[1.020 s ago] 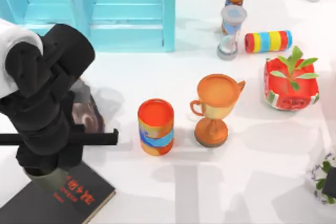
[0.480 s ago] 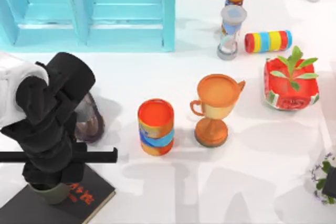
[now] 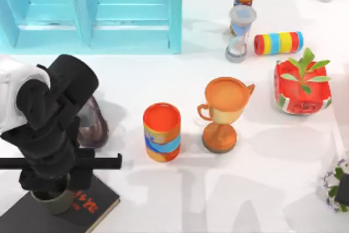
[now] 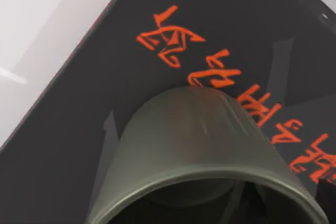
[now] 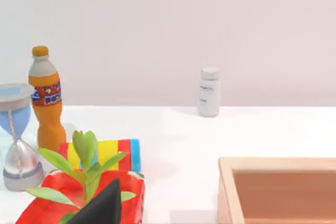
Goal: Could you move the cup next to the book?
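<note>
The cup [image 3: 53,202] is a small, plain vessel of dull olive-grey, matt, with a smooth wall that narrows toward the base. In the left wrist view the cup [image 4: 202,156] shows a thick rounded rim, a dark hollow inside and a faint rusty tint on its flank. It sits over the book [image 3: 82,207] at the near left corner of the table [image 3: 256,189]; whether it rests on the cover or hangs just above it cannot be told.

The book is flat and hard-edged, its cover matt black with angular red-orange lettering, and a thin strip of pale page edges runs along its right side. From the wrist camera the book [image 4: 79,129] spreads beneath the cup, the lettering passing behind the cup's wall.

The left gripper [image 3: 52,189] stands directly above the cup, its blocky black body covering the cup's mouth. Whether its fingers are clasped on the cup or spread apart cannot be told.

Just behind the arm lies a dark, glossy rounded object [image 3: 92,126]. Further right stand a red-orange cylinder cup [image 3: 162,132] with a blue band and an orange two-handled goblet [image 3: 223,113] on a stemmed foot. A turquoise shelf unit [image 3: 98,12] stands along the far left.

The right arm is parked off the table's right side, and its camera looks over a leafy plant in a red pot [image 5: 86,192].
</note>
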`<action>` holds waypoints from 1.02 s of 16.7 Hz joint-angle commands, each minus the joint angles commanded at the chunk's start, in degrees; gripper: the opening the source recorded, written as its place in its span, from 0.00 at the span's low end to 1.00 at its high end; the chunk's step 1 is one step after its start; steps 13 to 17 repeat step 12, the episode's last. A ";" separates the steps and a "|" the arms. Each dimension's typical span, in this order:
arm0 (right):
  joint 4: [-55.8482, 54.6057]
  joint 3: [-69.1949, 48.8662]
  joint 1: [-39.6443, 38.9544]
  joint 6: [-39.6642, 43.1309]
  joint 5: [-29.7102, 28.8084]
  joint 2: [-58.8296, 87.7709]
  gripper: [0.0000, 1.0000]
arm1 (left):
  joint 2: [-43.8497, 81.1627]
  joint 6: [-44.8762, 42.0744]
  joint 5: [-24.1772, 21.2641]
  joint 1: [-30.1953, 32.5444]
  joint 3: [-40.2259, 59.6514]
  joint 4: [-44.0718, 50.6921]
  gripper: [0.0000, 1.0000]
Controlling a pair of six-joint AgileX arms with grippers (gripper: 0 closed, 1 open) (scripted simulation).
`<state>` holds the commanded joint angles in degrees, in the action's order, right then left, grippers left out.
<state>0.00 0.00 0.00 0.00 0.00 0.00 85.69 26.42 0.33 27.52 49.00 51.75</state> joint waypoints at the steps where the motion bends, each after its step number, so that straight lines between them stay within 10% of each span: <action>1: 0.00 0.00 0.00 0.00 0.00 0.00 1.00 | 0.00 0.00 0.00 0.00 0.00 0.00 0.60; 6: 0.00 0.00 0.00 0.00 0.00 0.00 1.00 | 0.00 0.00 0.00 0.00 0.00 0.00 0.98; 17: 0.00 0.00 0.00 0.00 0.00 0.00 1.00 | 0.00 0.00 0.00 0.00 0.00 0.00 1.00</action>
